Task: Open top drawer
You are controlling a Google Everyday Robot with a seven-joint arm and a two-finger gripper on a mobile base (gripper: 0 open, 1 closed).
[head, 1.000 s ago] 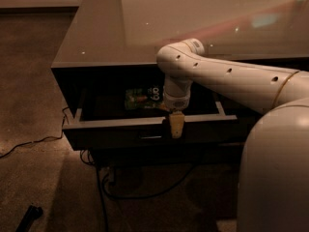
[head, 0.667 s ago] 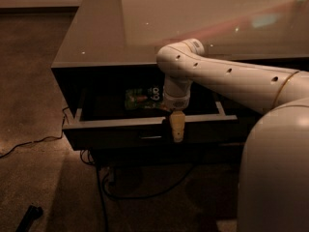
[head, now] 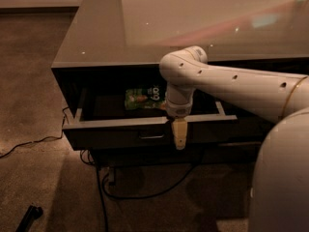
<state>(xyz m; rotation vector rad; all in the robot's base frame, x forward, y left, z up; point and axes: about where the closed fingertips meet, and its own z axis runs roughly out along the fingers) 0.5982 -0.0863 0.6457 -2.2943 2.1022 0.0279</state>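
1. The top drawer [head: 120,134] is standing pulled out from under the table [head: 145,28], its grey rim and a green packet [head: 143,98] inside showing. I am judging the opening to be well along.

2. The gripper [head: 179,138] is hanging straight down across the drawer's front panel, just to the right of the metal pull [head: 152,137]. It is not grasping the panel, but I cannot tell whether it is open or clenched.

3. To finish the step well, I am planning a straight pull along the drawer's own line of travel, level and slow. Any sideways drag is likely to bind the drawer, since the contact is sitting off-centre.

4. Edges: the table's edge is lying behind and below the upper part of the arm [head: 241,83], so I am keeping the elbow clear. The lower drawer front is lying just beneath the gripper tip.

5. Open room: carpet in front is giving space to retreat, though cables [head: 104,187] are trailing beneath the drawers and a dark object [head: 30,216] is lying at lower left.
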